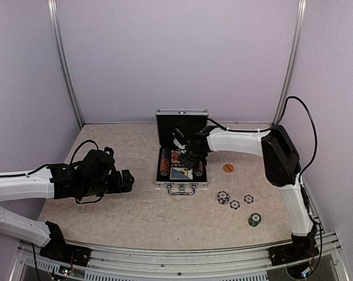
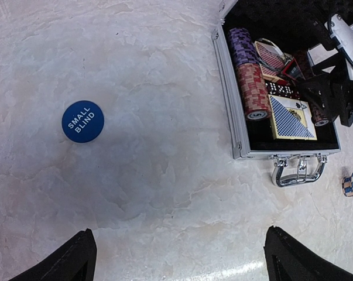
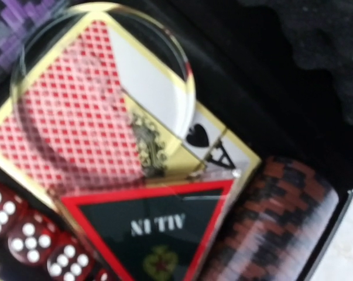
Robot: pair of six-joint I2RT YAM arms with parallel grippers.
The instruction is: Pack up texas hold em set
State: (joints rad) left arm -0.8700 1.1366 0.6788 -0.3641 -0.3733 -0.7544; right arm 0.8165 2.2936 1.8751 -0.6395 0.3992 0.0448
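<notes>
The silver case (image 1: 182,185) of the texas hold em set lies open mid-table, lid up. In the left wrist view it holds purple chips (image 2: 242,45), red chips (image 2: 253,89), a blue card deck (image 2: 291,118) and dice (image 2: 280,88). My right gripper (image 1: 187,157) hangs low inside the case; its fingers are out of its own view. That view shows a red card deck (image 3: 59,126) under a clear round disc (image 3: 158,88), a black and red "ALL IN" triangle (image 3: 158,225), red dice (image 3: 27,237) and brown-red chips (image 3: 270,222). My left gripper (image 2: 179,234) stands open and empty over bare table.
A blue "SMALL BLIND" disc (image 2: 82,121) lies on the table left of the case. To the right of the case are an orange disc (image 1: 228,168), two loose striped chips (image 1: 235,204), a small pile of striped chips and a short green chip stack (image 1: 254,219). Walls enclose the table.
</notes>
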